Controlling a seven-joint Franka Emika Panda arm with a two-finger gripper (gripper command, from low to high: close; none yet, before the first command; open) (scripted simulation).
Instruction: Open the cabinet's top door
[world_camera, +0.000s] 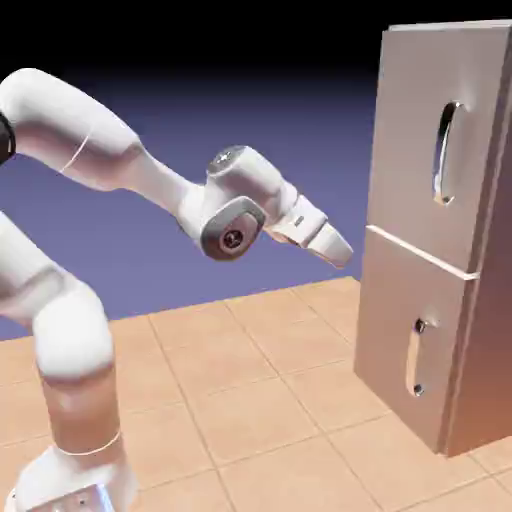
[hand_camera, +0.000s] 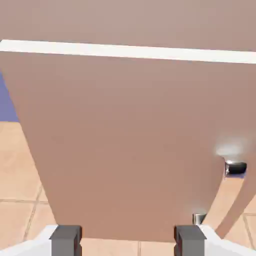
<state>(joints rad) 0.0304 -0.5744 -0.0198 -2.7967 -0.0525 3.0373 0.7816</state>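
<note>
The cabinet (world_camera: 490, 330) stands at the exterior view's right, a tall beige-grey box with both doors closed. Its top door (world_camera: 420, 140) carries a curved vertical silver handle (world_camera: 447, 152). Below a pale seam sits the shorter lower door (world_camera: 400, 340) with a smaller handle (world_camera: 416, 355). My gripper (world_camera: 338, 247) hovers just left of the cabinet's front, at seam height, touching nothing. In the hand view the lower door (hand_camera: 125, 140) fills the picture under the white seam (hand_camera: 125, 50), with a strip of the top door (hand_camera: 125, 20) above. The gripper (hand_camera: 127, 242) is open and empty.
The tan tiled floor (world_camera: 250, 390) spreads in front of the cabinet. The lower door's handle (hand_camera: 234, 168) shows at the hand view's right edge. A blue-violet backdrop (world_camera: 200, 120) lies behind the arm.
</note>
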